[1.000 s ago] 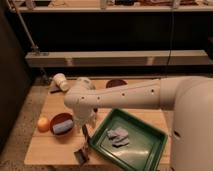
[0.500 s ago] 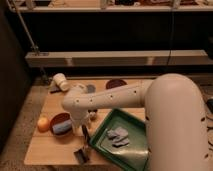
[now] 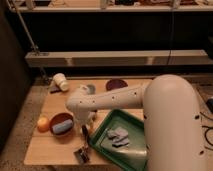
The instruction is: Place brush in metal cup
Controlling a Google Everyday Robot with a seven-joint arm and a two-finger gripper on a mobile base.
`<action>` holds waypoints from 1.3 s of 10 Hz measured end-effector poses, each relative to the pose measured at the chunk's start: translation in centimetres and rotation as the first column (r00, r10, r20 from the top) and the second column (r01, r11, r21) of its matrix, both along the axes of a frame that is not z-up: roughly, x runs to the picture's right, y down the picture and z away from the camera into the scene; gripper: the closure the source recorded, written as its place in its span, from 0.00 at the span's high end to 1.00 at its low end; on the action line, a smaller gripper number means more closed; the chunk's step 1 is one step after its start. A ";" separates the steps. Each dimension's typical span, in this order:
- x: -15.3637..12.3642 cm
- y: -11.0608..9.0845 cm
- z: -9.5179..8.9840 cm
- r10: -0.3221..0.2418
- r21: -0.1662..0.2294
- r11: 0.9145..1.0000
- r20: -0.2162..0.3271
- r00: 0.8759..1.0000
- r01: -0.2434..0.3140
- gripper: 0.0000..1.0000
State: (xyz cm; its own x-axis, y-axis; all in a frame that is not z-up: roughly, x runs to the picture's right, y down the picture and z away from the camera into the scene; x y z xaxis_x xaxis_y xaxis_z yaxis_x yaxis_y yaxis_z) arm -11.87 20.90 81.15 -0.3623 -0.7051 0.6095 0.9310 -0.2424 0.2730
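My gripper [image 3: 85,129] hangs from the white arm over the front left of the wooden table [image 3: 50,150], between the red-brown bowl and the green tray. A slim dark shape, which looks like the brush handle [image 3: 84,139], runs straight down from the gripper. It ends at a small shiny grey-silver object [image 3: 81,154] at the table's front edge. I cannot tell whether that object is the metal cup, the brush head, or both together. The arm hides the table behind the gripper.
A red-brown bowl [image 3: 61,124] holding something blue sits left of the gripper, with an orange ball [image 3: 43,123] beside it. A green tray [image 3: 120,142] with grey pieces lies to the right. A white cup [image 3: 61,81] on its side, a blue-grey tumbler [image 3: 90,89] and a dark bowl [image 3: 116,84] sit at the back.
The arm has swung closer to the camera and fills more of the right side. The gripper has come down slightly towards the shiny object, which has stayed in place.
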 end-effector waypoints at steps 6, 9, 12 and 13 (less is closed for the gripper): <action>-1.1 2.8 0.7 -0.037 -0.033 0.999 0.055 0.998 0.039 0.31; -1.0 0.8 -2.1 0.004 -0.028 1.000 0.089 0.996 -0.001 0.03; -0.2 -2.8 -6.4 0.078 -0.039 0.997 0.151 0.985 -0.073 0.00; 0.0 -3.6 -7.3 0.100 -0.046 0.995 0.169 0.981 -0.094 0.00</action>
